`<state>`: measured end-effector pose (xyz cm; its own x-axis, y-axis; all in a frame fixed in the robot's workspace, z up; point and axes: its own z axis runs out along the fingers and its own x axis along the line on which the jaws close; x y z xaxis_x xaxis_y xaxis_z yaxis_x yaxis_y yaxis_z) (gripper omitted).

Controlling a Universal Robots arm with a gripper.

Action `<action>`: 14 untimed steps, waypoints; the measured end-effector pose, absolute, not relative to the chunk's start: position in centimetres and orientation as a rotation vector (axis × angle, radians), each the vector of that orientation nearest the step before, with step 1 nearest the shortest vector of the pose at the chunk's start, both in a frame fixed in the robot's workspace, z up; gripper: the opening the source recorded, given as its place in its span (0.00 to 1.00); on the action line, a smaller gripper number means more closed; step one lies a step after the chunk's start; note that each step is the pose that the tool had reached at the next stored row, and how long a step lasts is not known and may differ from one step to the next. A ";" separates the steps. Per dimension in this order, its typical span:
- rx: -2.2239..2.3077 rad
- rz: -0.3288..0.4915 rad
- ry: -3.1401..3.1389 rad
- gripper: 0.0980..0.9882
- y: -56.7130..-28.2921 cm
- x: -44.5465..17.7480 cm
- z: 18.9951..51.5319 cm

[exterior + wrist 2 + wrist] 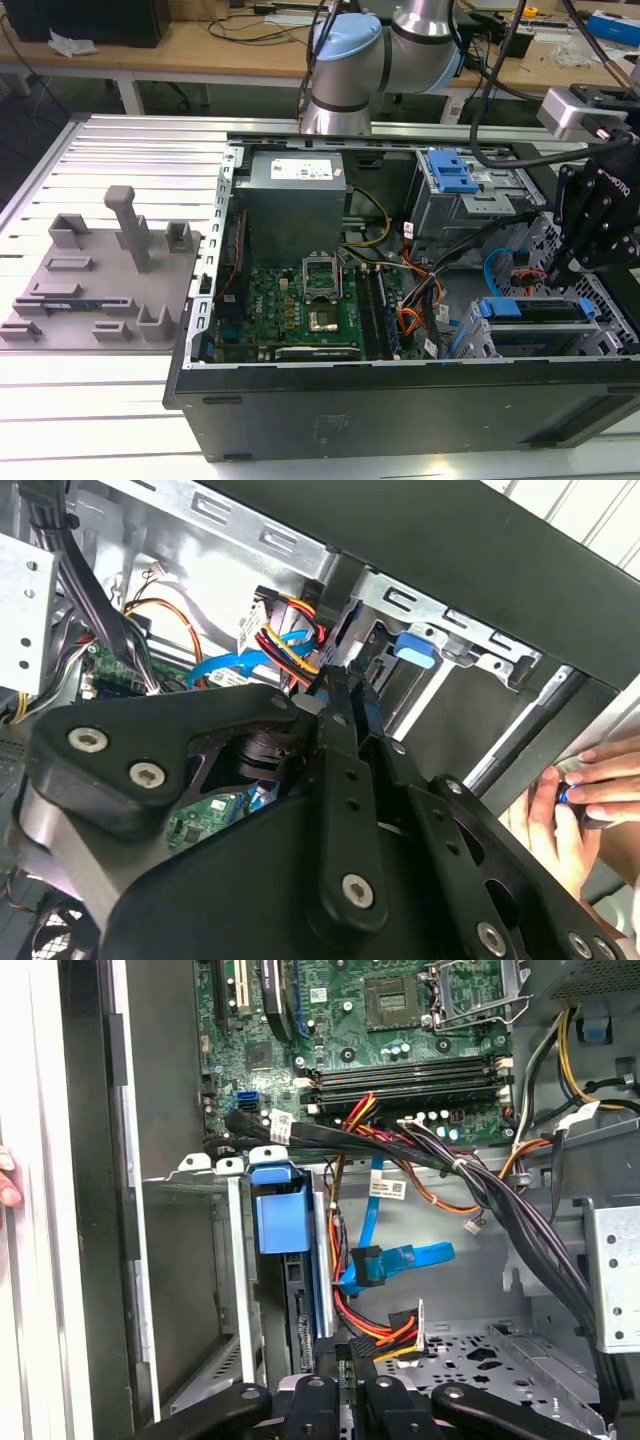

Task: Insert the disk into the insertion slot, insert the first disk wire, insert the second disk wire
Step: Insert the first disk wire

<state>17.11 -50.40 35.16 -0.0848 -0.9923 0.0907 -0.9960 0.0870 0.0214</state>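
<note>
The disk [530,309] in its bright blue carrier [284,1222] sits inside the insertion slot [480,340], the grey metal cage at the case's corner on the exterior view's right. My gripper [350,1362] hangs over that cage [190,1260], its black fingers [338,695] drawn together on the small black plug of the first disk wire [385,1332], an orange, red and black bundle [290,632]. That plug is beside the disk's edge. The second disk wire [415,1257], flat and light blue [228,666], ends in a dark plug that hangs loose, a gap away from the carrier.
A person's hands are outside the case, beyond its wall, holding a small thing. Thick black cable bundles [470,1175] cross above the cage. A blue-latched upper bay [450,172], the motherboard [300,300] and a grey fixture plate [100,270] lie around.
</note>
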 end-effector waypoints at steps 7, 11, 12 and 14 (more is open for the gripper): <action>2.063 0.067 -2.261 0.07 -50.7 17.0 35.2; 2.064 0.065 -2.261 0.07 -51.5 16.7 35.2; 2.065 0.065 -2.261 0.07 -51.6 16.7 35.2; 2.069 0.064 -2.258 0.07 -51.6 16.7 35.2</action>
